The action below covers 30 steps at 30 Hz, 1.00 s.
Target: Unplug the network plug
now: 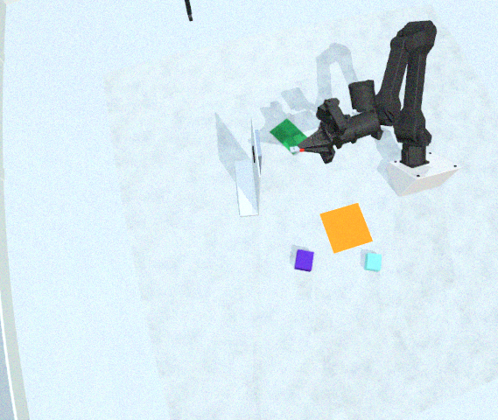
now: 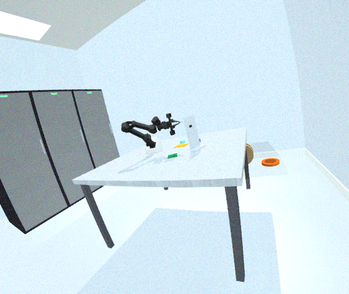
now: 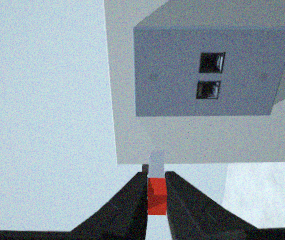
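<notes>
My gripper (image 1: 302, 149) (image 2: 176, 122) (image 3: 155, 180) is shut on the network plug (image 1: 296, 150) (image 3: 156, 162), a small pale block with a red tab between the fingers. The plug is out of its socket and held in the air some way back from the upright grey panel (image 1: 249, 180) (image 2: 191, 133) (image 3: 172, 75). The panel's two dark sockets (image 3: 212, 62) (image 3: 208, 90) both look empty. A green square (image 1: 287, 132) (image 2: 172, 155) is marked on the table just under and beside the gripper. An orange square (image 1: 345, 227) (image 2: 180, 145) is marked further off, in front of the arm's base.
A purple cube (image 1: 304, 260) and a cyan cube (image 1: 373, 262) sit on the table near the orange square. The arm's white base (image 1: 420, 173) stands to the right. The table (image 2: 199, 171) stands in a room with dark cabinets on the left.
</notes>
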Tool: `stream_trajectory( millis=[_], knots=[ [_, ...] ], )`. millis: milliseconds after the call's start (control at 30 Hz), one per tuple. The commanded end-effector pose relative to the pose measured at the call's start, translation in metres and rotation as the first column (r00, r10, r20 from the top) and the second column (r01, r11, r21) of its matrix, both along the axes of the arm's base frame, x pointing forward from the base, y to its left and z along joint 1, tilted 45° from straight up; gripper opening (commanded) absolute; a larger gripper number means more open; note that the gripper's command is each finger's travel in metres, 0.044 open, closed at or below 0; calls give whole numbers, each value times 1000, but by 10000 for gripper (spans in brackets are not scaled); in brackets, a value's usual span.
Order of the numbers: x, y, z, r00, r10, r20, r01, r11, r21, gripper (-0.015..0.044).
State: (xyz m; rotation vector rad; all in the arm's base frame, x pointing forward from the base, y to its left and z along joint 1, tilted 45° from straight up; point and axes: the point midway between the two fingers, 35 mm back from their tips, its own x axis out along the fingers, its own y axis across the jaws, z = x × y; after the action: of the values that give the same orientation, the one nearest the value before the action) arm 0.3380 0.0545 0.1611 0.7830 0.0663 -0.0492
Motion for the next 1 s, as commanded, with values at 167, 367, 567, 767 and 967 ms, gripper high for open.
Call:
stream_trajectory(
  millis=[167, 367, 567, 767, 967],
  knots=[
    [-3, 8, 3, 1000, -3, -24, 3, 1000, 23, 0],
    [-2, 20, -33, 985, -11, -174, 22, 998, 58, 0],
    [-5, 30, -67, 949, -31, -313, 56, 996, 71, 0],
    [-13, 38, -99, 897, -64, -437, 101, 993, 61, 0],
    [-25, 43, -128, 833, -111, -542, 149, 988, 26, 0]
  ],
)
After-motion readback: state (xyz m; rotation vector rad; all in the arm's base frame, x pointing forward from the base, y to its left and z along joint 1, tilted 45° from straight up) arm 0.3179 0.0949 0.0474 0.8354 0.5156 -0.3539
